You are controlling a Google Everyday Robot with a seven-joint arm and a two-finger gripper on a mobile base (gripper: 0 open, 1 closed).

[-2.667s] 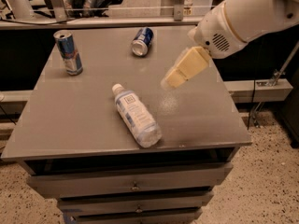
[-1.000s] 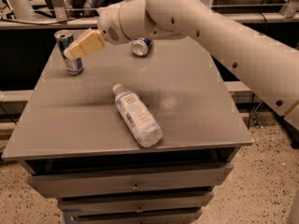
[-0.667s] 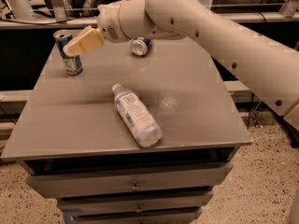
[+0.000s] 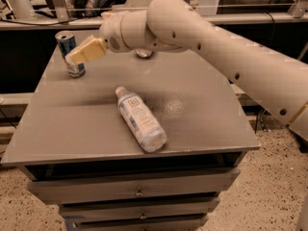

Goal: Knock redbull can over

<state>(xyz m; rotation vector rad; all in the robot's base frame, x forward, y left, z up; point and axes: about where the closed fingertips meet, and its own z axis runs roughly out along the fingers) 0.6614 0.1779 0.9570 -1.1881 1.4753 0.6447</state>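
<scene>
The redbull can [image 4: 66, 42], slim, blue and silver, stands upright at the back left corner of the grey table [image 4: 86, 129]. My gripper [image 4: 73, 57], a tan wedge with the fingers open, reaches in from the right. Its tip lies across the can's mid-body as seen from here, and touches it or sits just in front of it. The gripper holds nothing. The middle of the can is hidden behind the fingers.
A clear plastic bottle [image 4: 140, 119] with a white cap lies on its side in the middle of the table. A shorter dark can [image 4: 143, 54] lies at the back, mostly hidden behind my arm [image 4: 202, 37]. Drawers sit below the front edge.
My arm has swung from the right side of the table across to the back left. The gripper tip has dropped slightly to the can's mid-body. The can still stands upright.
</scene>
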